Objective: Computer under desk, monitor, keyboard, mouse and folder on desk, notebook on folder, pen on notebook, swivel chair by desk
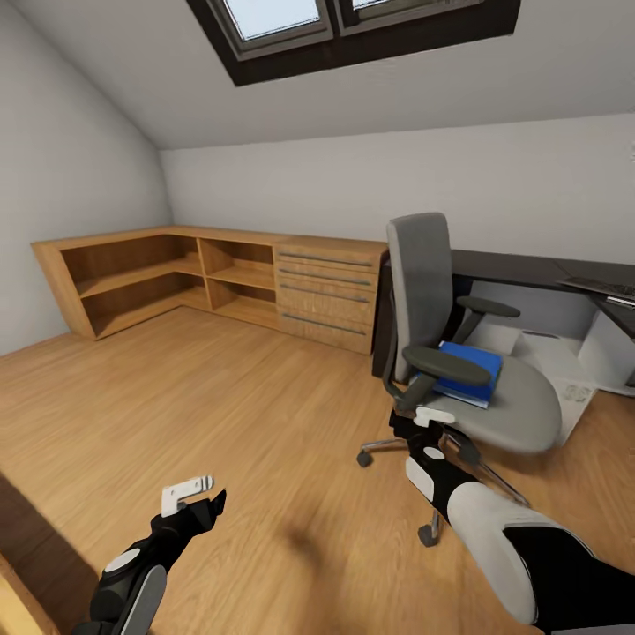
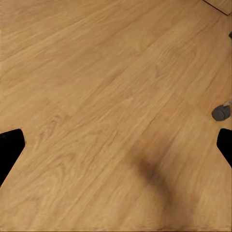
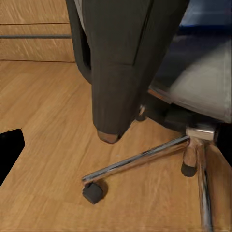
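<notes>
Right gripper [image 1: 425, 422] is hovering beside the swivel chair [image 1: 467, 353] armrest, grip unclear; left gripper [image 1: 198, 498] is gaping empty over floor [image 1: 220, 406]

Wooden dresser [image 1: 220, 278] along wall – skylight [image 1: 353, 26] overhead.

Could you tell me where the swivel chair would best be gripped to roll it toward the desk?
Probably the near armrest of the swivel chair: a narrow padded bar facing the robot, just past the right tool. Come from the robot's side, tool straddling the pad, rather than the broad backrest.
</notes>
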